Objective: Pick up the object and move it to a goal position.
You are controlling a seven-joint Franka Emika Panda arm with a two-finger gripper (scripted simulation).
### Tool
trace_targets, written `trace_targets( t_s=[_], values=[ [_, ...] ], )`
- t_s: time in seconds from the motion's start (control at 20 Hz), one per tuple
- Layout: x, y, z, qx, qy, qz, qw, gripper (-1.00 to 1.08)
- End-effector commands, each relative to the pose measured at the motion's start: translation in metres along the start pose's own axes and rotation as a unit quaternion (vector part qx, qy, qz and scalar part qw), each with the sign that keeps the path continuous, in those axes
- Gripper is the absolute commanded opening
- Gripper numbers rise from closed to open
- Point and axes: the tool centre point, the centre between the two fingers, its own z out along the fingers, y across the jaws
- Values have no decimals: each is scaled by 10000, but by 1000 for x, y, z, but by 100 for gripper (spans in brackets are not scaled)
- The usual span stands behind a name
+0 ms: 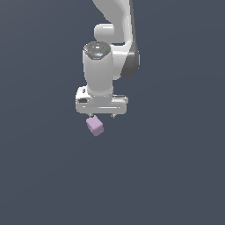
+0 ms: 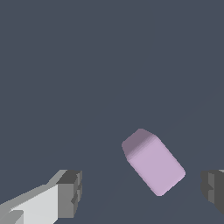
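Here the small lilac cube (image 1: 95,126) lies just below the centre of the exterior view, turned at an angle on the flat slate-grey surface (image 1: 176,176), directly under the white gripper (image 1: 101,117). In the wrist view the cube (image 2: 153,162) sits between the two dark finger pads (image 2: 70,192), nearer one than the other and touching neither; the gripper (image 2: 142,190) stands wide open and holds nothing. The step in hand appears to be the approach before the grasp. The next move likely calls for lowering, centring over the skewed cube and perhaps a wrist turn to square the pads with its faces. The cube is matte and plain with softly rounded edges; the arm is smooth, glossy white with dark joints.
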Motion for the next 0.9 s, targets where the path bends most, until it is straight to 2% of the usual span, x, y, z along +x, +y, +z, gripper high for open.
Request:
trace_targets(
  t_s=[0.0,0.4,0.85],
  values=[
    [0,0,0,-1,0,-8,10000,100],
    [-3,5,7,7,-2,-286,9996,100],
    [-10,17,26,30,-2,-1016,9948,100]
  ],
)
